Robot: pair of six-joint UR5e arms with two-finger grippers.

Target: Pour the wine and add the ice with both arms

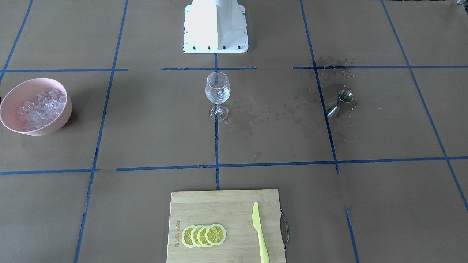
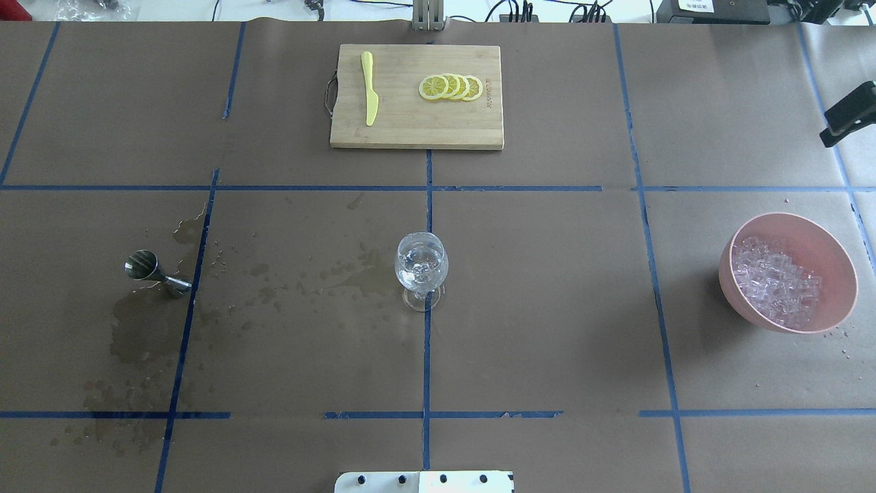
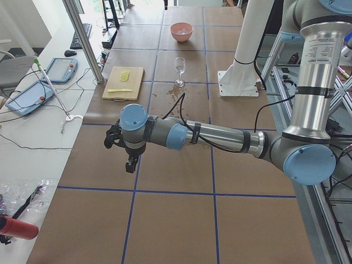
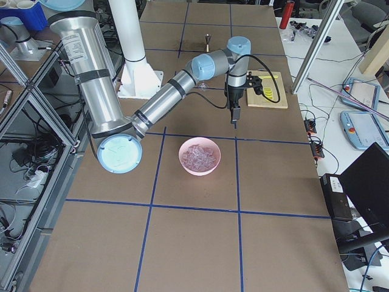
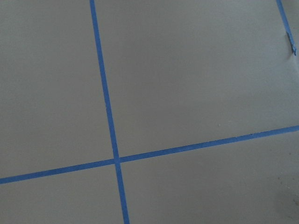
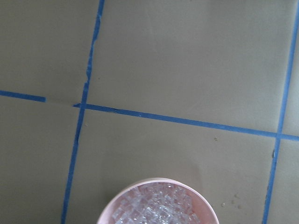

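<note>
The ice (image 2: 773, 281) is a heap of clear cubes in a pink bowl (image 2: 729, 282) on the robot's right; it also shows in the right wrist view (image 6: 154, 210). The wine shows as dark wet marks (image 2: 147, 342) on the brown paper around a steel jigger (image 2: 154, 268) standing upright. A stemmed wine glass (image 2: 422, 263) stands upright mid-table with clear glinting contents. My right gripper (image 4: 234, 118) hangs high beside the bowl; my left gripper (image 3: 130, 165) hangs over bare paper at the table's left end. Whether either is open or shut cannot be told.
A bamboo cutting board (image 2: 410, 127) at the far edge holds lemon slices (image 2: 452, 87) and a yellow-green knife (image 2: 369, 96). The white pedestal base (image 1: 215, 33) stands behind the glass. A black clamp-like object (image 2: 848, 113) pokes in at the overhead view's right edge.
</note>
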